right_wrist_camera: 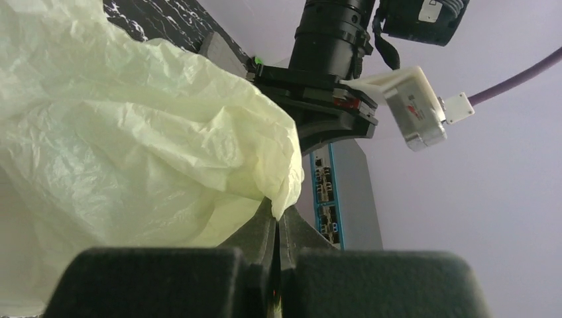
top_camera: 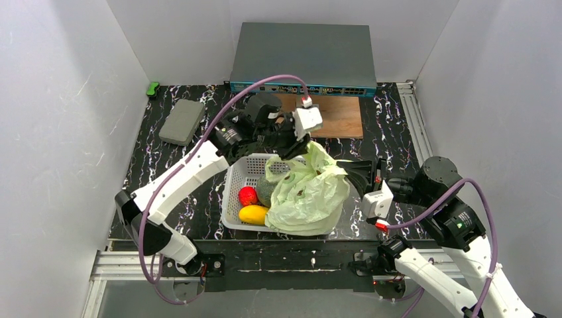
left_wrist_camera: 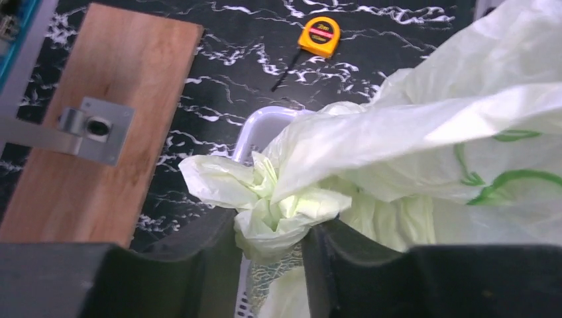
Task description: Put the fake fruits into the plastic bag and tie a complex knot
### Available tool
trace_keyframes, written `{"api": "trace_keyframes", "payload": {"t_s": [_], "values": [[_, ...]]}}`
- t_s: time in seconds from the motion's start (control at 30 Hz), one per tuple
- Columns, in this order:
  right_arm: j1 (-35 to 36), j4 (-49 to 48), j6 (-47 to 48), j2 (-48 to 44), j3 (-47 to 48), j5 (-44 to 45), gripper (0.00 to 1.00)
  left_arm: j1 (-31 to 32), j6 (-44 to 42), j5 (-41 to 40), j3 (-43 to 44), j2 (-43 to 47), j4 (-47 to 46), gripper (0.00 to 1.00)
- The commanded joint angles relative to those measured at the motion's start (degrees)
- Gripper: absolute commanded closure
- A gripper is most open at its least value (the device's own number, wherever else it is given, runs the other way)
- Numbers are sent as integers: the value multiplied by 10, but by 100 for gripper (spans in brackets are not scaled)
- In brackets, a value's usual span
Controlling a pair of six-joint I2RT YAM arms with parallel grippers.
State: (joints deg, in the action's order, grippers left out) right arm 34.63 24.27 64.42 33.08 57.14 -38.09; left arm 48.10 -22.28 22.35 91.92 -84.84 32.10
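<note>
The pale-green plastic bag (top_camera: pixel 308 192) lies over the right half of the white basket (top_camera: pixel 240 177). In the basket beside it sit the red fruit (top_camera: pixel 248 195), the yellow mango (top_camera: pixel 254 214) and the green netted melon (top_camera: pixel 266 190), which is partly under the bag. My left gripper (top_camera: pixel 291 147) is shut on a bunched corner of the bag (left_wrist_camera: pixel 275 215) at its far top. My right gripper (top_camera: pixel 349 173) is shut on the bag's right edge (right_wrist_camera: pixel 281 192), pads pressed together. The grapes, banana and plum are hidden.
A yellow tape measure (left_wrist_camera: pixel 319 36) lies on the black marbled table beyond the basket. A wooden board (top_camera: pixel 335 114) and a grey network switch (top_camera: pixel 303 58) stand at the back. A grey block (top_camera: pixel 181 121) and a small green object (top_camera: pixel 153 88) lie at the back left.
</note>
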Motion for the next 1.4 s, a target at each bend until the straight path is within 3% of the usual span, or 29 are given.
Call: {"api": "trace_keyframes", "payload": {"t_s": [0.0, 0.07, 0.13, 0.27, 0.33, 0.43, 0.53, 0.67, 0.7, 0.8, 0.83, 0.93, 1.07, 1.17, 1.23, 1.27, 1.37], "values": [[3, -6, -26, -10, 25, 28, 99, -41, 92, -31, 24, 20, -29, 83], [3, 1, -37, -16, 28, 64, 99, -89, 129, 26, 10, 41, -11, 100], [2, 21, -38, -20, 34, 118, 99, -148, 153, 68, -5, 68, 8, 100], [0, 69, -22, -33, 24, 236, 99, -314, 150, 234, -23, 116, 35, 100], [-1, 92, -12, -50, -4, 273, 99, -360, 149, 297, -3, 117, 59, 100], [-2, 92, -5, -80, -53, 287, 99, -375, 155, 373, 41, 103, 107, 100], [-3, 88, -13, -68, -62, 297, 99, -373, 247, 437, 45, 97, 67, 100], [-3, 90, -55, -24, -35, 315, 97, -361, 269, 447, 56, 91, 53, 100], [-3, 99, -71, -15, -21, 309, 88, -357, 265, 442, 55, 92, 54, 100], [-3, 195, -124, 18, 48, 271, 15, -344, 230, 398, 54, 95, 69, 100], [-3, 245, -136, 32, 80, 253, 4, -336, 203, 380, 53, 95, 79, 100], [-3, 352, -174, 65, 175, 199, 2, -325, 166, 352, 53, 92, 94, 100], [-3, 428, -233, 139, 295, 118, 2, -301, 141, 334, 63, 85, 108, 100], [-3, 483, -228, 198, 364, 95, 2, -284, 122, 308, 69, 83, 118, 100], [-3, 462, -265, 223, 392, 105, 1, -282, 128, 329, 80, 75, 119, 100], [-2, 364, -366, 263, 420, 78, 2, -252, 123, 351, 92, 70, 119, 100], [-2, 235, -487, 313, 435, 60, 2, -212, 119, 357, 97, 67, 119, 100]]}}
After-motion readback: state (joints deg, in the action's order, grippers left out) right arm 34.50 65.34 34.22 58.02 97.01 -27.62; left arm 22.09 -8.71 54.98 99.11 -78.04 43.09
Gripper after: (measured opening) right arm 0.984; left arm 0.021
